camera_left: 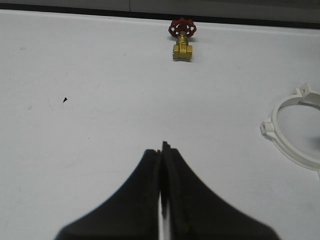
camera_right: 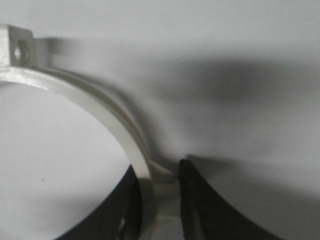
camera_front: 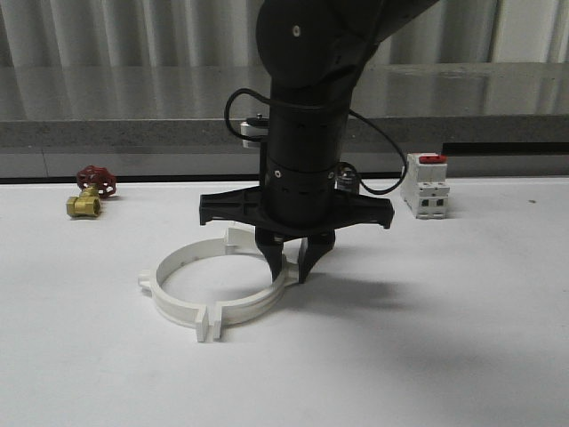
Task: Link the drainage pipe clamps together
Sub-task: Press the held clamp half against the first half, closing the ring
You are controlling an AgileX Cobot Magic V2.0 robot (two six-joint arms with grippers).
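The drainage pipe clamps (camera_front: 213, 289), laid as a ring, are straddled at the right-hand joint by the right gripper (camera_front: 291, 267), narrowly closed on its tabs; the left gripper (camera_left: 161, 170) is seen fully closed and empty.

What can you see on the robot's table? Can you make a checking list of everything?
Surface: white table, bare around the parts.
Job's things: drainage pipe clamps lie together as a ring.
Clutter: brass valve with red wheel at far left; white breaker with red top at far right.
Grippers: right gripper straddles the ring's right rim, with plastic between its fingers; left gripper shut, holding nothing.
Cables: black cable loops beside the right arm.
Surroundings: grey ledge behind the table.
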